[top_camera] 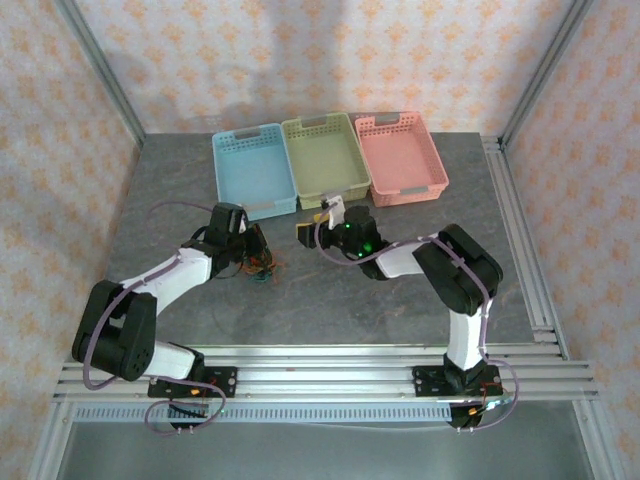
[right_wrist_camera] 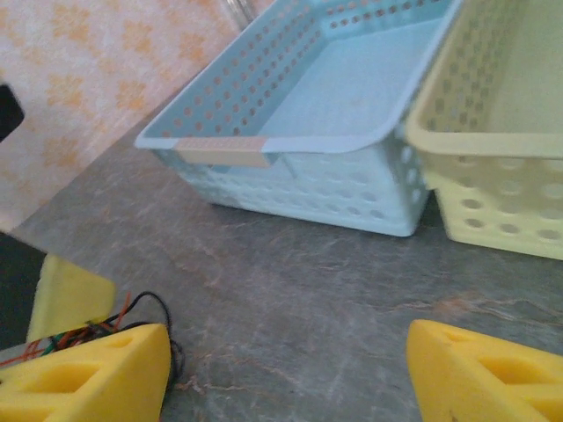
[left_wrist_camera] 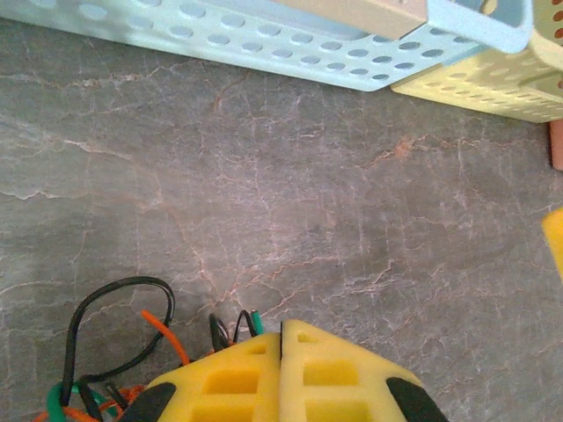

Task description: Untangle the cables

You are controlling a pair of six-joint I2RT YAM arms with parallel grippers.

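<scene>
Cables (top_camera: 263,267), black, orange and green, lay bunched on the counter (top_camera: 400,290) near the blue basket (top_camera: 252,170); left gripper (left_wrist_camera: 281,338) pressed together at the knot's edge, likely anchoring it; right gripper (right_wrist_camera: 290,356) spread alongside, seemingly poised to draw a strand free.

Both arms had white link shells between bulky black joints: left arm (top_camera: 175,268), right arm (top_camera: 462,335). Thin purple cables (top_camera: 178,204) looped along each; a green lamp (top_camera: 366,243) was lit on the right wrist. Jaws were yellow foam-like blocks with rectangular recesses and black corner patches.
</scene>
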